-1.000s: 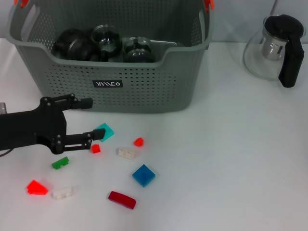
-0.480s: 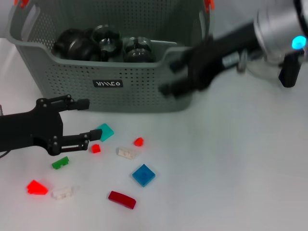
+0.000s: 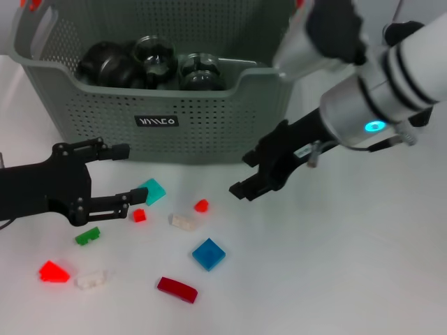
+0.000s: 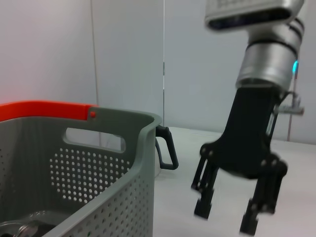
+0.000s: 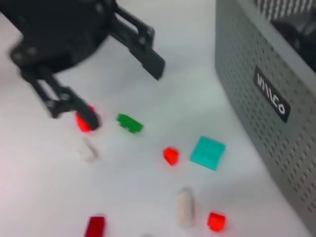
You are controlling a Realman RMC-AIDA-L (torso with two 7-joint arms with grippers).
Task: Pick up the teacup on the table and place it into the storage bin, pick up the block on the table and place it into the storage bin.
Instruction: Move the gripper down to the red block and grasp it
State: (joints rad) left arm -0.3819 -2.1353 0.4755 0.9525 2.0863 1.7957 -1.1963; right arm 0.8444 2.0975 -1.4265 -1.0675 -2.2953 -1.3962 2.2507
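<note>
Storage bin point(image 3: 160, 105) holds dark teaware | both tools apart: left tool point(image 3: 119, 178), right tool point(image 4: 229, 217) seemingly empty.

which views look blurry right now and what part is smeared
Head view: the right gripper and its arm are motion-smeared, while the blocks and storage bin stay crisp. Left wrist view: the right gripper's fingertips are smeared, the bin rim sharp. Right wrist view: soft all over, the left gripper blurred most.
</note>
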